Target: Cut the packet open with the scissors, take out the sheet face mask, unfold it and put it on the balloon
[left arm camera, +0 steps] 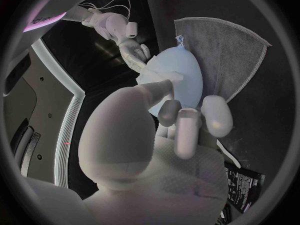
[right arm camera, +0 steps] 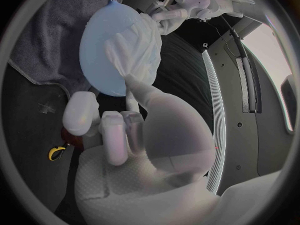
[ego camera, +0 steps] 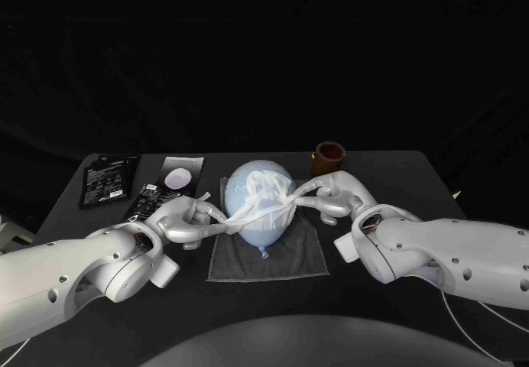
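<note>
Left robot hand (ego camera: 187, 219) & right robot hand (ego camera: 331, 197) are each pinching an edge of the thin, wrinkly white sheet mask (ego camera: 264, 195). It's draping btwn them over the smooth oval balloon (ego camera: 261, 229), which is lying on a grey cloth towel (ego camera: 268, 261).

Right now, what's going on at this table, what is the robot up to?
The robot is fitting a sheet face mask onto a pale blue balloon that lies on a grey towel. The left robot hand and the right robot hand each hold one side of the mask, pulling it across the balloon. The mask is draped over it but bunched, not yet smooth. A black packet lies off to the robot's left.
</note>
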`<action>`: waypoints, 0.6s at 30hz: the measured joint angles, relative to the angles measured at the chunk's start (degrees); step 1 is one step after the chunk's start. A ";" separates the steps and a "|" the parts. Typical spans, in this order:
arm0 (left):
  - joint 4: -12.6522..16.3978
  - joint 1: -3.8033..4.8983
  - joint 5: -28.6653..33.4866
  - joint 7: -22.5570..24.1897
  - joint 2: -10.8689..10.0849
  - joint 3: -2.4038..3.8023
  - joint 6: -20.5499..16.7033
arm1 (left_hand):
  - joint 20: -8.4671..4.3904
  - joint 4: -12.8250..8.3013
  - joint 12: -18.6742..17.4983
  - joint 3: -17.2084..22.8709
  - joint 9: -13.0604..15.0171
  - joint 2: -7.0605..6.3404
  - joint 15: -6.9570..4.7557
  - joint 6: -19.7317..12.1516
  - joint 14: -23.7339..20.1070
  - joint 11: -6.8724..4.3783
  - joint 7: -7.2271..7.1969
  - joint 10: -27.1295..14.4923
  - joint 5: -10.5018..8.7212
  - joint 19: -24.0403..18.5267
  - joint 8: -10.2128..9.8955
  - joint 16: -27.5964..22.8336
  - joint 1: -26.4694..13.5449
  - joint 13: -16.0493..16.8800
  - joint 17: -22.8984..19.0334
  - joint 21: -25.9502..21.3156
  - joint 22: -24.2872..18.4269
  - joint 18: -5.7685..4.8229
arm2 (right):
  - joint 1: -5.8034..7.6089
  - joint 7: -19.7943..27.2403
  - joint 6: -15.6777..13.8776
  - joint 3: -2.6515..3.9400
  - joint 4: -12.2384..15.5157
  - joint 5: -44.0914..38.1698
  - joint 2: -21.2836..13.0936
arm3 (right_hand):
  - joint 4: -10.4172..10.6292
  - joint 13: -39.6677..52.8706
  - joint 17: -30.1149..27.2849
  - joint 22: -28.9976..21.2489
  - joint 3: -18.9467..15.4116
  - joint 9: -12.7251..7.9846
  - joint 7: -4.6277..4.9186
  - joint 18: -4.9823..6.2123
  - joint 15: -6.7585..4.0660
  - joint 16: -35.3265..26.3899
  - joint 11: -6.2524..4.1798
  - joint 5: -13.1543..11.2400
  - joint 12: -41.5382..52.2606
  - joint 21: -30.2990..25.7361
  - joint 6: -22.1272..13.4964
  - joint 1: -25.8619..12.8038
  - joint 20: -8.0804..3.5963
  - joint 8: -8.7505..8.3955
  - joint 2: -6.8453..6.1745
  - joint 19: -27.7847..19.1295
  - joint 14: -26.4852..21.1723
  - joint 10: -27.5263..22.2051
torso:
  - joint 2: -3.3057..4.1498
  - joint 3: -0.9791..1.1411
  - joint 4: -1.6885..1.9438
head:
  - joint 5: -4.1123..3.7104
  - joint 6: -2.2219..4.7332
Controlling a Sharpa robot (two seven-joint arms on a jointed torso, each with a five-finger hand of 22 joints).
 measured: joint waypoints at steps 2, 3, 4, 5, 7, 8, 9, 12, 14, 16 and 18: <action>0.00 0.00 0.00 0.00 0.02 0.02 0.01 | 0.00 0.00 0.00 0.00 0.00 0.00 0.00 0.00 0.00 0.00 0.00 0.00 0.00 0.00 0.00 0.00 0.00 0.00 0.00 0.00 0.00 0.00 | 0.46 -1.10 1.43 -0.01 -0.07 -0.85 -0.02 | 0.00 -0.01 0.00 0.01 0.00 0.00 0.00 0.00 0.00 0.11 0.00 0.00 -0.01 0.00 -0.01 -0.24 0.00 0.00 -0.24 0.00 0.00 0.00 | 0.01 -0.01 0.00 | 0.03 0.00; 0.00 0.00 0.00 0.00 0.03 0.02 0.02 | 0.00 0.00 0.00 0.00 0.00 0.00 0.00 0.00 0.00 0.00 0.00 0.00 -0.01 0.00 0.00 0.00 0.00 0.00 0.00 0.00 0.00 0.00 | 0.67 -1.51 1.95 -0.02 -0.09 -1.22 -0.03 | 0.00 -0.01 0.00 0.01 0.00 0.00 0.00 0.00 0.00 0.17 0.00 0.00 -0.01 0.00 -0.01 -0.24 0.00 0.00 -0.24 0.00 0.00 0.00 | 0.01 -0.01 -0.01 | 0.03 0.00; 0.00 0.00 0.00 0.00 0.03 0.03 0.02 | 0.00 0.00 0.00 0.00 0.00 0.00 0.00 0.00 0.00 0.00 0.00 0.00 -0.01 0.00 0.00 0.00 0.00 0.00 0.00 0.00 0.00 0.00 | 0.86 -1.86 2.40 -0.02 -0.11 -1.59 -0.05 | 0.00 -0.02 0.01 0.01 0.00 0.00 0.00 -0.01 0.00 0.20 0.00 0.00 -0.02 0.00 -0.01 -0.24 0.00 0.00 -0.24 0.00 0.00 0.00 | 0.01 -0.01 -0.01 | 0.04 0.00; 0.00 0.00 0.00 0.00 0.04 0.03 0.03 | 0.00 0.00 0.00 0.00 0.00 0.00 0.01 0.00 0.01 0.00 -0.01 0.00 -0.01 0.00 0.00 -0.01 0.00 0.00 0.00 0.00 -0.01 0.00 | 1.05 -2.21 2.82 -0.02 -0.13 -1.96 -0.07 | 0.00 -0.03 0.01 0.02 0.00 0.00 0.00 -0.01 0.00 0.20 0.00 0.00 -0.02 0.00 -0.01 -0.23 0.00 0.00 -0.24 0.00 0.00 0.00 | 0.00 -0.01 -0.01 | 0.05 0.00; 0.00 0.00 -0.01 0.00 0.05 0.04 0.05 | 0.00 0.00 -0.01 0.00 0.00 0.00 0.02 -0.01 0.02 0.00 -0.01 0.00 -0.01 0.00 0.00 -0.05 0.00 0.00 0.00 0.00 -0.01 0.00 | 1.49 -2.97 3.64 -0.02 -0.16 -2.83 -0.16 | 0.00 -0.04 0.01 0.02 0.00 0.00 0.00 -0.01 0.00 0.20 0.00 0.00 -0.02 0.00 -0.02 -0.23 0.00 -0.01 -0.24 0.00 0.00 0.00 | -0.01 0.00 -0.01 | 0.07 0.00; 0.00 0.00 -0.01 0.00 0.05 0.05 0.05 | 0.00 0.00 -0.01 0.00 0.00 0.00 0.05 -0.01 0.05 0.00 -0.01 0.00 -0.01 0.00 0.00 -0.05 0.00 0.00 0.00 0.00 -0.01 0.00 | 1.68 -3.28 3.94 -0.02 -0.16 -3.21 -0.20 | 0.00 -0.03 0.01 0.02 0.00 0.00 0.00 -0.01 0.00 0.20 0.00 0.00 -0.02 0.00 -0.02 -0.23 0.00 -0.01 -0.24 0.00 0.00 0.00 | -0.02 0.00 -0.01 | 0.07 0.00; 0.00 0.00 -0.01 0.00 0.06 0.05 0.06 | 0.00 0.00 -0.02 0.00 0.00 0.00 0.09 -0.01 0.09 0.00 -0.01 0.00 -0.01 0.00 0.00 -0.05 0.00 0.00 0.00 0.00 -0.01 -0.01 | 1.94 -3.68 4.33 -0.02 -0.16 -3.75 -0.29 | 0.00 -0.03 0.02 0.02 0.00 0.00 0.00 -0.01 0.01 0.20 0.00 0.00 -0.02 0.00 -0.02 -0.23 0.00 -0.01 -0.24 0.00 0.00 0.00 | -0.03 0.01 -0.01 | 0.08 0.00; -0.01 0.00 -0.01 0.00 0.06 0.05 0.08 | 0.00 0.00 -0.02 -0.01 0.00 0.00 0.09 -0.01 0.09 0.00 -0.02 0.00 -0.02 0.00 0.00 -0.05 0.00 0.00 0.00 0.00 0.00 0.00 | 2.49 -4.57 5.08 -0.02 -0.06 -4.97 -0.64 | 0.00 -0.03 0.04 0.02 0.00 -0.01 0.03 -0.01 0.01 0.20 0.00 0.00 -0.07 0.25 -0.07 -0.23 0.00 0.21 -0.24 0.00 -0.01 0.00 | -0.03 0.02 -0.01 | 0.12 0.00; -0.04 0.00 -0.01 0.00 0.06 0.06 0.09 | 0.00 -0.16 -0.02 0.16 0.00 -0.01 0.09 -0.02 0.09 0.00 -0.02 0.00 -0.02 0.00 0.00 -0.05 0.00 0.00 0.00 0.00 0.08 -0.01 | 2.92 -5.19 5.51 -0.02 0.07 -5.90 -1.03 | 0.00 -0.02 0.04 0.01 0.00 -0.01 0.03 -0.02 0.01 0.20 0.00 0.00 -0.11 0.46 -0.09 -0.23 0.00 0.21 -0.24 -0.01 -0.01 0.00 | -0.03 0.02 -0.02 | 0.13 0.00; -0.09 0.00 -0.01 0.00 0.06 0.06 0.11 | 0.01 -0.16 -0.02 0.16 0.00 -0.16 0.09 -0.02 0.09 0.00 -0.02 0.00 -0.03 -0.01 0.00 -0.02 -0.15 0.00 0.00 0.00 0.15 0.00 | 3.30 -5.67 5.80 -0.02 0.26 -6.66 -1.44 | -0.01 -0.01 0.04 0.01 -0.01 0.00 0.01 -0.02 0.01 0.20 0.00 0.00 0.09 0.45 -0.11 -0.23 0.01 0.21 -0.24 -0.01 -0.01 0.00 | -0.03 0.02 -0.03 | 0.13 0.00; -0.17 0.00 -0.01 0.00 0.04 0.07 0.14 | 0.01 -0.16 -0.02 0.16 0.00 -0.16 0.09 -0.03 0.09 0.00 -0.03 0.00 -0.03 -0.01 0.00 0.17 -0.15 0.00 0.00 0.00 0.16 -0.01 | 3.70 -6.19 6.06 -0.02 0.48 -7.45 -1.94 | -0.01 0.00 0.04 0.00 -0.01 0.02 -0.04 -0.02 0.01 0.20 0.00 0.00 0.09 0.45 -0.17 -0.23 0.01 0.21 -0.24 -0.01 -0.01 0.00 | -0.03 0.02 -0.03 | 0.13 0.00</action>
